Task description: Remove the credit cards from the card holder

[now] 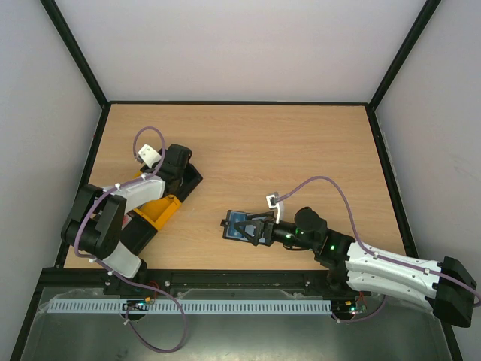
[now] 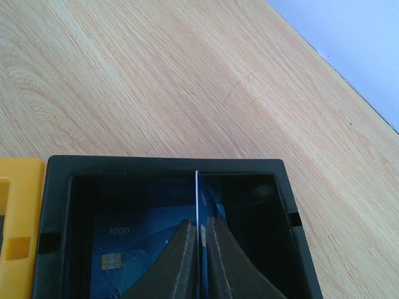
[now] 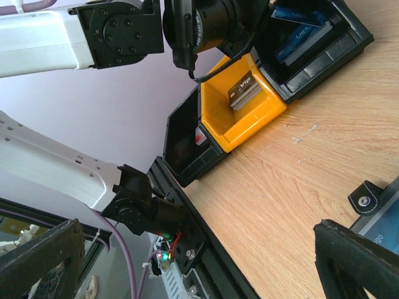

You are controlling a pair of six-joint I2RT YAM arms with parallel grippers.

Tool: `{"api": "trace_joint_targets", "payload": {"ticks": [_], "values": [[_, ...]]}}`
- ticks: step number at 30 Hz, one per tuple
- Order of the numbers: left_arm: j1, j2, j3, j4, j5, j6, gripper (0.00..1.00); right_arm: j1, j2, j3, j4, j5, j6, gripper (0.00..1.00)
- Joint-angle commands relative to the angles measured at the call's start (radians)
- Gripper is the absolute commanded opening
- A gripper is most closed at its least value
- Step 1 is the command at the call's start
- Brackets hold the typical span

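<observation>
Left arm (image 1: 128, 197), right arm (image 1: 387, 272): white shells, black joints, purple cables (image 1: 325, 179), green LEDs (image 1: 328, 246).

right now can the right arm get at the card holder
Likely yes: the right gripper is open well above the card holder, nothing between; the left gripper is off at the tray, pinching a card.

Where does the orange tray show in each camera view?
Top external: orange tray left of centre.
Left wrist: bottom left edge, cropped.
Right wrist: upper centre.
Shared landmark: the black tray adjoining it.
</observation>
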Motion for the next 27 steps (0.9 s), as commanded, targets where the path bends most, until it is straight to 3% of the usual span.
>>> {"api": "trace_joint_targets", "payload": {"ticks": [1, 7, 14, 24, 26, 27], "values": [[-0.002, 0.019, 0.031, -0.019, -0.042, -0.007, 0.08, 0.003, -0.009, 0.014, -0.017, 0.019, -0.010, 0.98], [-0.010, 0.007, 0.031, -0.040, -0.025, 0.008, 0.21, 0.004, -0.012, 0.000, -0.016, 0.031, -0.008, 0.98], [-0.013, -0.001, 0.027, -0.091, -0.034, -0.010, 0.24, 0.003, -0.026, 0.007, -0.029, 0.041, -0.008, 0.98], [-0.014, -0.101, 0.030, -0.127, 0.004, 0.035, 0.35, 0.003, -0.031, 0.013, -0.059, 0.082, 0.022, 0.98], [-0.013, -0.146, 0.030, -0.132, 0.033, 0.072, 0.42, 0.003, -0.036, 0.017, -0.083, 0.117, 0.030, 0.98], [-0.013, -0.176, 0.030, -0.134, 0.057, 0.098, 0.52, 0.003, -0.037, 0.018, -0.098, 0.144, 0.039, 0.98]]}}
